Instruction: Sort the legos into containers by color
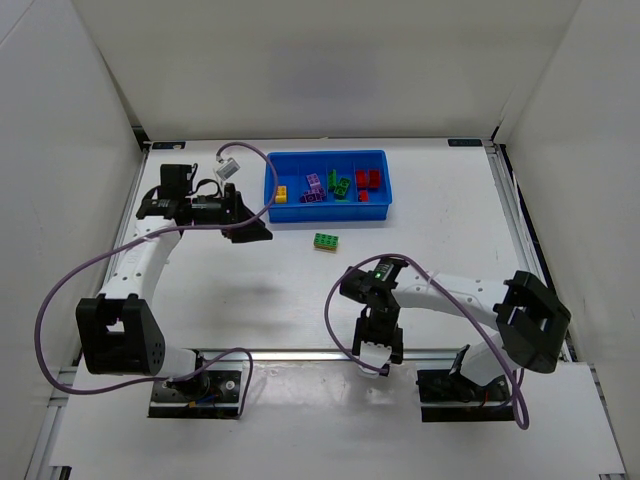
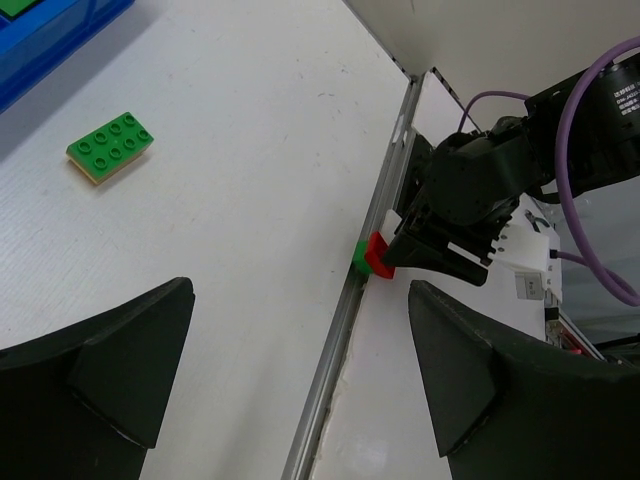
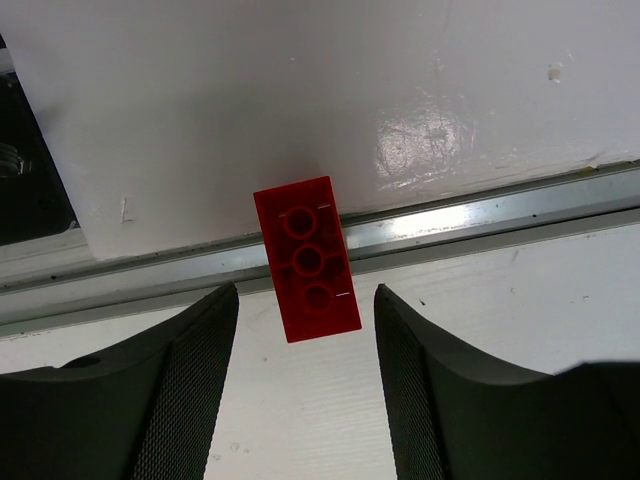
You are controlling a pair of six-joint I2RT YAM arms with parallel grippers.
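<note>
Well apart from the blue tray (image 1: 340, 212), right fingers (image 3: 190, 400) stand parted around a red brick (image 3: 306, 258), untouching; left fingers (image 2: 100, 380) parted beside that tray.

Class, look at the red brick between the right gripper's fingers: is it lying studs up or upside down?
Upside down: the red brick shows a single row of three hollow rings on its upper face, not paired studs.

A white table (image 1: 450, 230) stood boxed in by plain white panels: a back wall (image 1: 320, 60) and side walls (image 1: 50, 150) along its left and right edges. A metal rail (image 1: 300, 353) ran along the near edge, where light glared off the glossy surface.
</note>
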